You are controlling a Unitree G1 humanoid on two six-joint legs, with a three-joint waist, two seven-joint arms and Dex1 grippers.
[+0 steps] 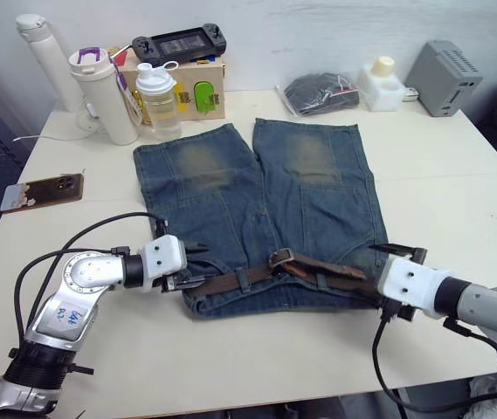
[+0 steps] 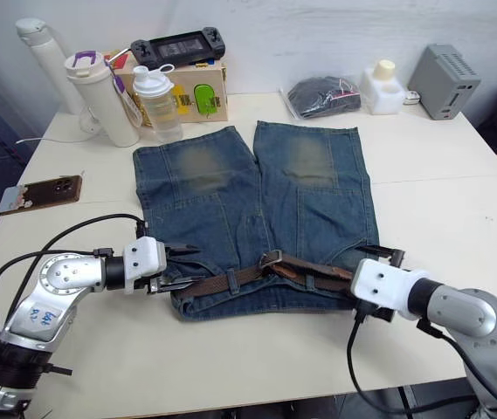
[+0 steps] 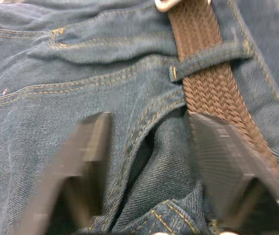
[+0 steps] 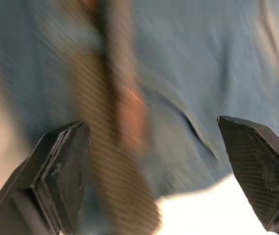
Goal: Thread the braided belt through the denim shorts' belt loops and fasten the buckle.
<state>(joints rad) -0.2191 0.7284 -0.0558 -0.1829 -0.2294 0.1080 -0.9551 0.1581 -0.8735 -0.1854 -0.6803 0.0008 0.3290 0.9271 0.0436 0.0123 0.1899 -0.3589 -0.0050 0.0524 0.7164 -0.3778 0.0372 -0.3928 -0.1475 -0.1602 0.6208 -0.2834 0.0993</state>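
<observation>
Cream tabletop [image 1: 257,349], clutter along far edge: bottles, a box, a phone [image 1: 42,191] off to the left.

Left eye view: denim shorts [image 1: 257,201] spread flat mid-table, waistband toward the robot. Braided belt [image 1: 296,271] lying along the waistband, already under some belt loops; buckle [image 1: 280,257] near the waistband centre, seemingly fastened, tail running on toward the right. Left gripper [image 1: 197,266] at the waistband's left end, fingers parted, lower one against the belt end. Right gripper [image 1: 396,271] at the waistband's right end, near the belt's other end.

Right eye view: same layout; nothing added.

Left wrist view: belt passing under one belt loop [image 3: 205,61], weave clear. One finger [image 3: 227,161] overlying the belt, the other [image 3: 88,161] on denim; wide apart, nothing pinched.

Right wrist view: fingers [image 4: 63,171] spread wide, empty, belt and denim beyond them.

Handling judgement: belt light, limp, weave grippy; best pinched across its width close to the free end, clear of denim. Shorts soft, likely to bunch if dragged.
</observation>
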